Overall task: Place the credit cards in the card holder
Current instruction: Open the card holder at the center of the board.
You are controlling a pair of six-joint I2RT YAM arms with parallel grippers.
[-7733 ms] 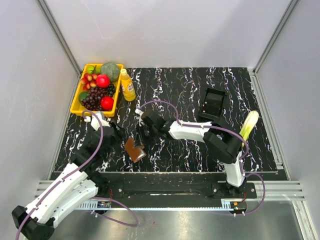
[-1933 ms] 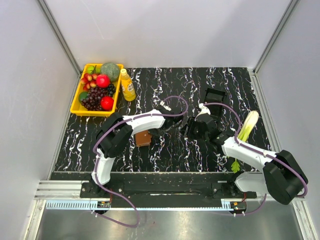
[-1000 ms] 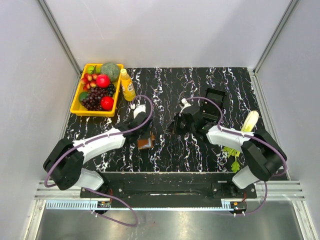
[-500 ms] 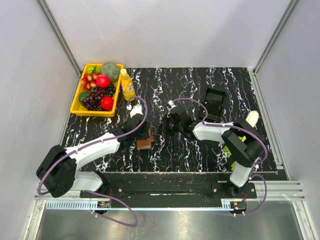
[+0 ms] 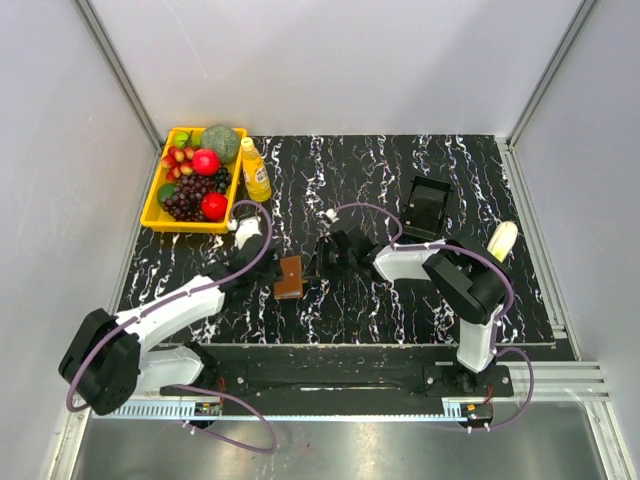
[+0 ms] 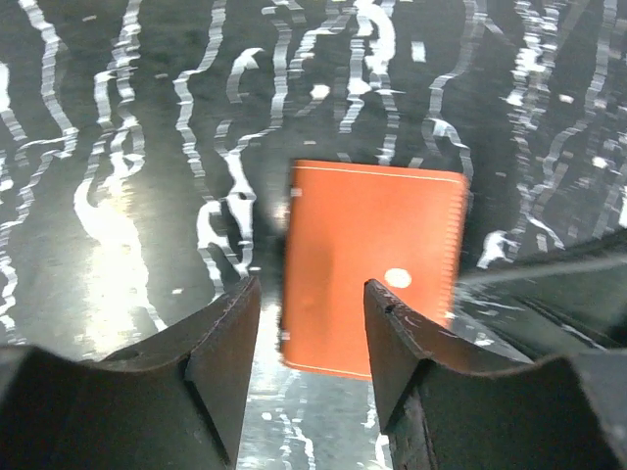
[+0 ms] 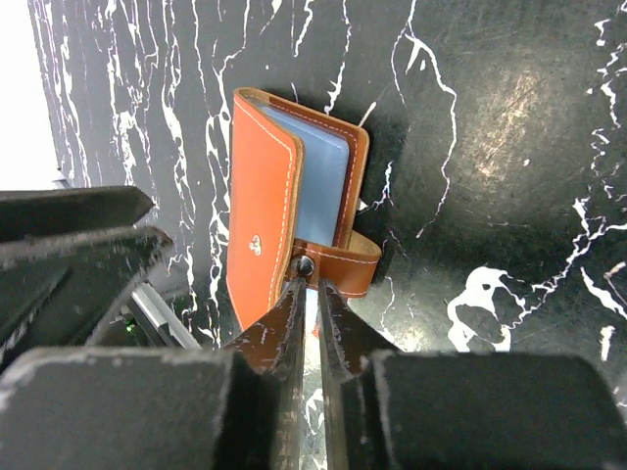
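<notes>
the card holder (image 5: 290, 276) lies on the marbled table (image 5: 400, 170) between the two arms, its cover ajar with a blue layer showing inside and its clasp strap (image 7: 343, 266) loose. the left gripper (image 6: 312, 299) hangs just above its near edge with jaws about half open and nothing in them. the right gripper (image 7: 311, 284) has its jaws almost together, tips at the strap's stud. whether they pinch the strap, a thin card or nothing, i cannot tell. this looks like the opening-and-steadying step ahead of an insertion. the next move likely calls for the left claw to pin the cover while the right works at the pocket edge-on.
</notes>
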